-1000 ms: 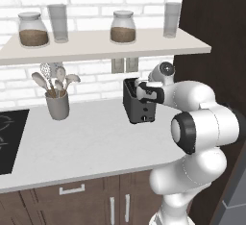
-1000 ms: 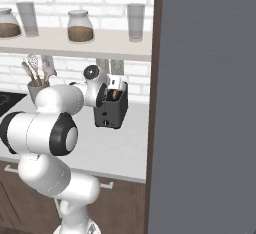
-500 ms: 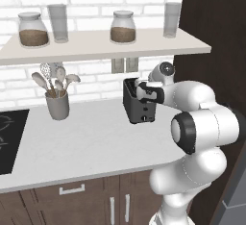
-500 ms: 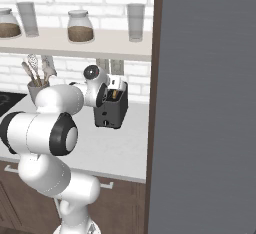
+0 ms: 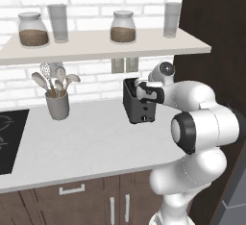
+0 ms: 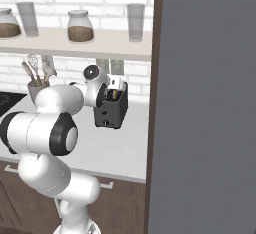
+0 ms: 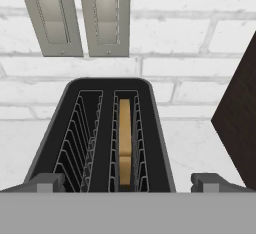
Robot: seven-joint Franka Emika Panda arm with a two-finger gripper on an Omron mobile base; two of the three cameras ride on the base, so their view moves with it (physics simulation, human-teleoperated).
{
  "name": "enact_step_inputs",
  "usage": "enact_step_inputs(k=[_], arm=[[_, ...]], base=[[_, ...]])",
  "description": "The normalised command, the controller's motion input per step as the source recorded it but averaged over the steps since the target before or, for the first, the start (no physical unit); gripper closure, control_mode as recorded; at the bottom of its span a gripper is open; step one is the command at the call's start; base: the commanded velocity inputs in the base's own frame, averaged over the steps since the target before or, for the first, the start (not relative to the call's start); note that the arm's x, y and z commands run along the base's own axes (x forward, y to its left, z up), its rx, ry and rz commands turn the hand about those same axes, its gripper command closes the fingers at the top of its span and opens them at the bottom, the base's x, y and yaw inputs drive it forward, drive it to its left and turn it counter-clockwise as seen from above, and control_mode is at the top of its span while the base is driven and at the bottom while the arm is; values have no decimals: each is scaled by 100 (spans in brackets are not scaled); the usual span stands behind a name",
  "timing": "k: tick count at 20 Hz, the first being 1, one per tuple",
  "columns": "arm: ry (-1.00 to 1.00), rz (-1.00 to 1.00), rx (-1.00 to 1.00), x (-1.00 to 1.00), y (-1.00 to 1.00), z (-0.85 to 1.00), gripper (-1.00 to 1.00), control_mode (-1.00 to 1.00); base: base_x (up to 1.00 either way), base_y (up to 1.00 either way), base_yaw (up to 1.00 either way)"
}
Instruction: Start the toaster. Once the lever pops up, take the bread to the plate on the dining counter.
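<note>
The dark toaster (image 5: pixel 139 107) (image 6: pixel 111 112) stands on the white counter against the brick wall. Seen from above in the hand view, the toaster (image 7: pixel 107 143) has two slots, and the tan bread (image 7: pixel 125 140) sits down in the right one. My gripper (image 7: pixel 127 180) hovers just above the toaster's front end, open, with one fingertip on each side of the toaster body and nothing held. From the base cameras the gripper (image 5: pixel 144 92) (image 6: pixel 113 91) sits over the toaster top. The plate and the dining counter are out of view.
A grey utensil holder (image 5: pixel 57 105) stands left of the toaster, and a black cooktop (image 5: pixel 9 137) lies at the far left. A shelf (image 5: pixel 101 43) with jars and glasses hangs overhead. A tall dark cabinet panel (image 6: pixel 205 103) rises right beside the toaster. Two wall switches (image 7: pixel 80 18) are behind it.
</note>
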Motion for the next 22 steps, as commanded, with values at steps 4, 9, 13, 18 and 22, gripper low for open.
enact_step_inputs(k=[4, 9, 13, 18, 22], arm=[[0, 0, 0, 0, 0, 0, -100, -100], [0, 0, 0, 0, 0, 0, -100, -100], [0, 0, 0, 0, 0, 0, -100, -100], [0, 0, 0, 0, 0, 0, -100, -100], [0, 0, 0, 0, 0, 0, -100, -100]], base=[[0, 0, 0], [0, 0, 0], [0, 0, 0], [0, 0, 0], [0, 0, 0]])
